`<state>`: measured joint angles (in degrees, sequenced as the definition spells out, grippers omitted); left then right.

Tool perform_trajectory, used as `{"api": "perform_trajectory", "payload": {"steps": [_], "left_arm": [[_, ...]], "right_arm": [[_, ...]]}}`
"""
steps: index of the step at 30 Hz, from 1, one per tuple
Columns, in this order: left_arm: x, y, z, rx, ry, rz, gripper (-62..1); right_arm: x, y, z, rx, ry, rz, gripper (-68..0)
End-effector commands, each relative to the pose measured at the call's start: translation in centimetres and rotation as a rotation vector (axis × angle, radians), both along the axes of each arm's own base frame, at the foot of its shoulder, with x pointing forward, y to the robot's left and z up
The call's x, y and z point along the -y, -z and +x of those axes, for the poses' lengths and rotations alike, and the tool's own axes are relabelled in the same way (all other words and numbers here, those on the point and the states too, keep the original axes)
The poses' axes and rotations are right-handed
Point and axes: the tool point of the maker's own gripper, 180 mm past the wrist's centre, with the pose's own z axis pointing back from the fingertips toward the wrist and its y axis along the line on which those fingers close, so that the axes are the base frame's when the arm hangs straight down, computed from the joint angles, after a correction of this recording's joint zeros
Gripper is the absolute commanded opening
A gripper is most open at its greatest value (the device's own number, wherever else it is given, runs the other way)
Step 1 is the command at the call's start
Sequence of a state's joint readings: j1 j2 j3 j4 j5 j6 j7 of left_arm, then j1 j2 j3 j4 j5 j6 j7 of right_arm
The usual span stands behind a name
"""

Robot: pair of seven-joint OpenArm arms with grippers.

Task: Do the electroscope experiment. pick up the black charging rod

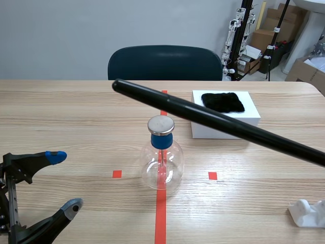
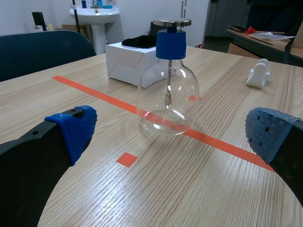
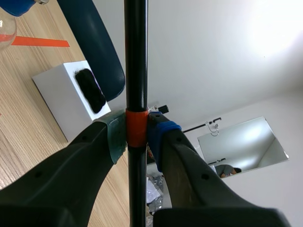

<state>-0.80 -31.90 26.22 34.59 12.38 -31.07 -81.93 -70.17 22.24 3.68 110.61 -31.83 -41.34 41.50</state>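
Observation:
A long black charging rod (image 1: 213,120) hangs slanted in the air above the table, its free end up over the electroscope. My right gripper (image 3: 137,135) is shut on the rod (image 3: 136,56) at an orange band; the gripper itself is outside the scene view. The electroscope (image 1: 161,158) is a clear glass flask with a blue stopper and a round metal plate on top, standing on the red centre line (image 2: 168,97). My left gripper (image 1: 63,183) stands open low at the near left, with the flask ahead of its fingers (image 2: 73,130).
A white box (image 1: 226,122) with a black fur cloth (image 1: 222,101) on top sits behind and right of the flask. A white plastic stand (image 1: 307,212) lies at the near right. A dark chair (image 1: 165,62) stands at the far edge.

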Motion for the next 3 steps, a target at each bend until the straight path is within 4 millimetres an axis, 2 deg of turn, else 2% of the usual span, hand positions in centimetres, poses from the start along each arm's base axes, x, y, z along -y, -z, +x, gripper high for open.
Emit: {"api": "perform_trajectory", "payload": {"steps": [1,3], "left_arm": [[-0.24,-0.85,0.37,0.028,-0.008,-0.020,1.4],[-0.24,-0.85,0.37,0.028,-0.008,-0.020,1.4]], "right_arm": [[0.08,-1.10,0.50,0.050,0.007,0.001,-67.8],[0.08,-1.10,0.50,0.050,0.007,0.001,-67.8]]}}
